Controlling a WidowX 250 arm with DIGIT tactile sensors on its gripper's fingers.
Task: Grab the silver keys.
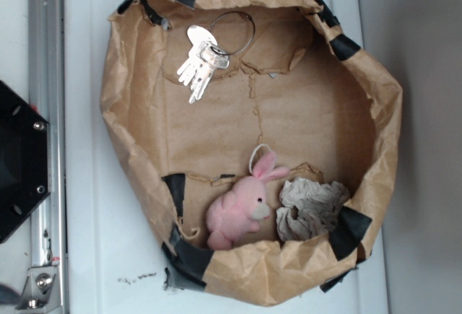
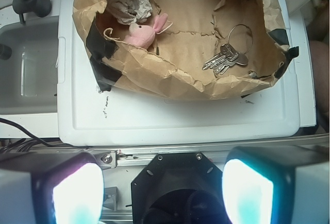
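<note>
My gripper [image 2: 162,193] hangs wide open and empty, well short of the paper nest [image 2: 170,77]; the keys [image 2: 225,59] lie far and right, blades fanned leftward.

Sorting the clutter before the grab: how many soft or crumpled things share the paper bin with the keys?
2. A pink toy bunny lies against the bin's wall, and a crumpled paper wad touches it. The keys lie apart. None looks hidden.

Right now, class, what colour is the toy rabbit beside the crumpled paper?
Pink; the toy rabbit shows best in the exterior view.
</note>
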